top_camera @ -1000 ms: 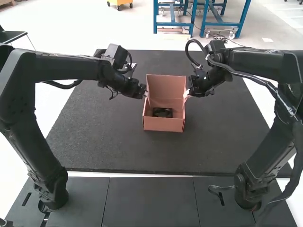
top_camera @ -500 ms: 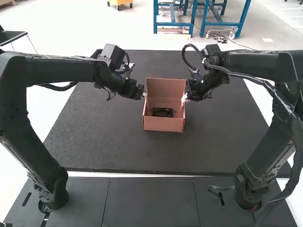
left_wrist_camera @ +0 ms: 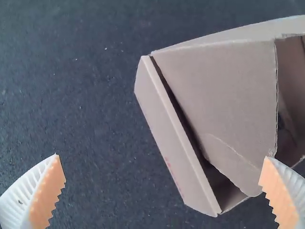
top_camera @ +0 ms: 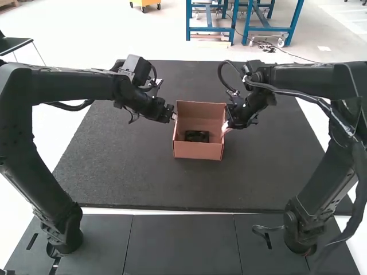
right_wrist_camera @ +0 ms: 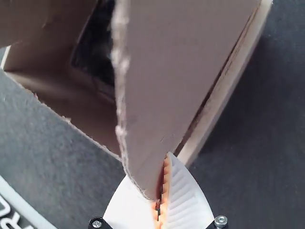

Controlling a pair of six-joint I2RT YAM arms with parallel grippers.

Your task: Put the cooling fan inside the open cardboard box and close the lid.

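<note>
Dark matting [top_camera: 114,166] covers the table, with the cardboard box [top_camera: 198,150] standing open at its middle. The cooling fan [top_camera: 196,136] already lies on the box floor, so placement is judged complete and only the closing remains. The lid [top_camera: 199,110] rises from the rear edge and is not yet folded over. At the box's right rear corner, the right jaws are clamped together on the lid's side flap [right_wrist_camera: 181,71], the cardboard pinched between the white ribbed fingers [right_wrist_camera: 186,191]. This hold probably serves to steer the lid down and tuck the flap inside the wall. The left jaws stand wide apart just beside the box's left rear corner, holding nothing, seemingly placed to brace the box or guide the opposite flap [left_wrist_camera: 224,105]. 1 risk: a light box may slide under a pull from the right alone.
</note>
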